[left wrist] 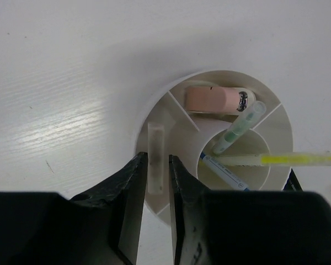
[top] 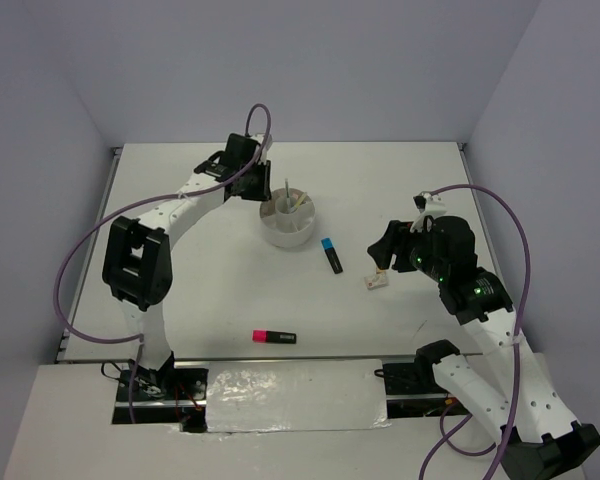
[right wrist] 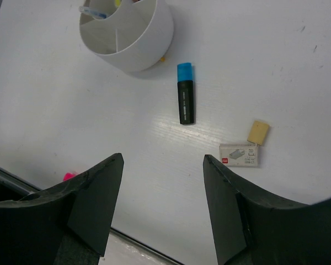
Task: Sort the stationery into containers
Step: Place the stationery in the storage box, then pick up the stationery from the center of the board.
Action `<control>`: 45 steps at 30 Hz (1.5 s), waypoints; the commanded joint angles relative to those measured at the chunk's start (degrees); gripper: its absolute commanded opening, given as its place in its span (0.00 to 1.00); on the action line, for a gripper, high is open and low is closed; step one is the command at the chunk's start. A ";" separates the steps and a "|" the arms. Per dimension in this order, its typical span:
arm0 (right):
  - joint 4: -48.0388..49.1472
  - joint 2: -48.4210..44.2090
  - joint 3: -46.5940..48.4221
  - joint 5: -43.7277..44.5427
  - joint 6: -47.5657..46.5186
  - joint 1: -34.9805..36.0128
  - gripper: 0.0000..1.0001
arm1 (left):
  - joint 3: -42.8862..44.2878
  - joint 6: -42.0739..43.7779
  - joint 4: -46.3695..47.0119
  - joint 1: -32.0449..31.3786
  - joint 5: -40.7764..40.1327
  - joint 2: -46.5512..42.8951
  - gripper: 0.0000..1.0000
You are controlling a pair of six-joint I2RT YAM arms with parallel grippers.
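Note:
The round white divided cup (top: 288, 222) stands mid-table. My left gripper (top: 263, 190) hangs over its left rim, letting go of a pale translucent stick (left wrist: 156, 160) that points into an outer compartment (left wrist: 164, 118). In the cup lie a pink eraser (left wrist: 212, 99), a pale green pen (left wrist: 240, 127), a yellow stick (left wrist: 276, 159) and a blue-and-white pen (left wrist: 226, 174). My right gripper (top: 382, 250) is open and empty above the table. A blue-and-black highlighter (top: 331, 256) lies right of the cup. A pink-and-black highlighter (top: 274, 336) lies near the front edge.
A tan eraser (right wrist: 259, 132) and a small white box (right wrist: 239, 154) lie side by side just below my right gripper (right wrist: 163, 157). The cup (right wrist: 143, 44), the blue highlighter (right wrist: 186, 101) and the pink highlighter's tip (right wrist: 69, 176) also show there.

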 commanded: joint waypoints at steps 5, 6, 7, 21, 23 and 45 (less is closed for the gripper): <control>0.93 0.21 2.24 -0.94 -1.06 0.28 0.67 | -0.58 -0.77 3.49 -0.02 3.19 0.81 0.44; 1.02 0.21 2.15 -0.94 -1.06 0.19 0.67 | -0.58 -0.85 3.49 0.07 3.36 0.63 0.47; 1.02 0.29 2.15 -0.94 -1.06 0.19 0.67 | -0.67 -0.94 3.58 -0.02 3.19 0.46 0.48; 0.75 12.14 0.66 13.89 3.60 0.19 0.75 | -7.95 -9.47 1.30 -0.02 -5.59 -17.02 0.78; 1.37 14.52 0.75 15.31 3.86 0.19 0.75 | -10.68 -9.56 -1.07 -0.02 -7.87 -22.36 0.82; 4.36 51.00 7.43 14.88 0.00 -2.97 0.55 | -38.44 -2.00 -9.96 -2.74 -4.37 -60.72 0.99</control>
